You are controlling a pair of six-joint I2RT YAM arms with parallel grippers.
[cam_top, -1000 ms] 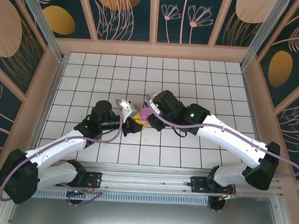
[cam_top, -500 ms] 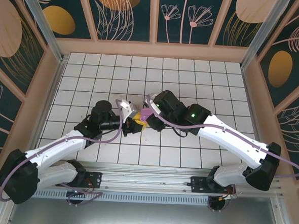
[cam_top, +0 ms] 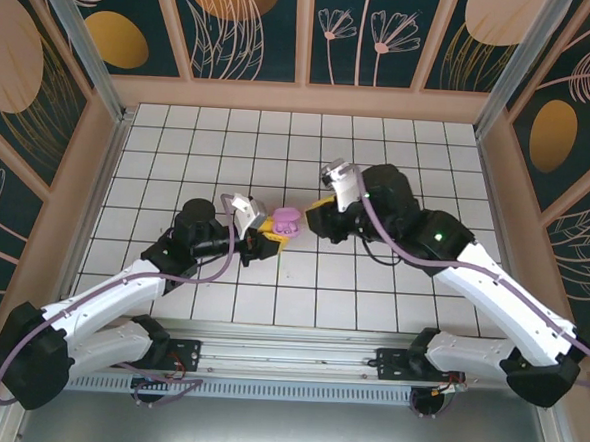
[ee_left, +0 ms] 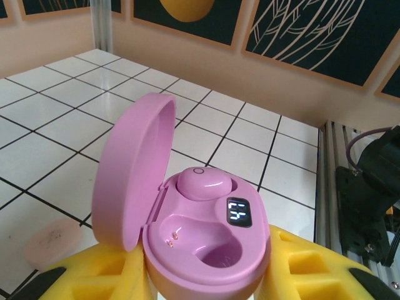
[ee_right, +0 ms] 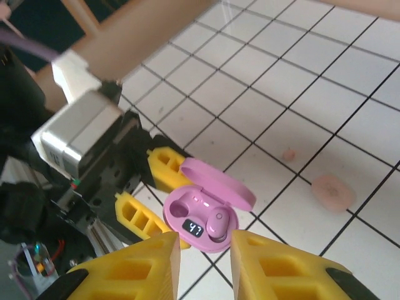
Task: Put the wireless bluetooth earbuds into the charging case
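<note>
My left gripper (cam_top: 271, 240) pinches the open charging case (ee_left: 206, 240). One lilac earbud (ee_left: 203, 182) sits in its far socket; the near socket (ee_left: 209, 249) is empty. My right gripper (ee_right: 205, 250), slightly spread and empty, hovers just beside the case.

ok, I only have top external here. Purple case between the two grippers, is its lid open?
Observer: Yes. On left wrist the charging case has its lid hinged up, and the left gripper clamps the case body between its yellow fingers.
Operator: Buds in?
Observer: One earbud sits in the far socket. The near socket is empty, its two contacts bare.
Operator: Is the right carrying the other one?
Observer: No. On right wrist the right gripper has its jaws apart with nothing between them, above the open case.
</note>
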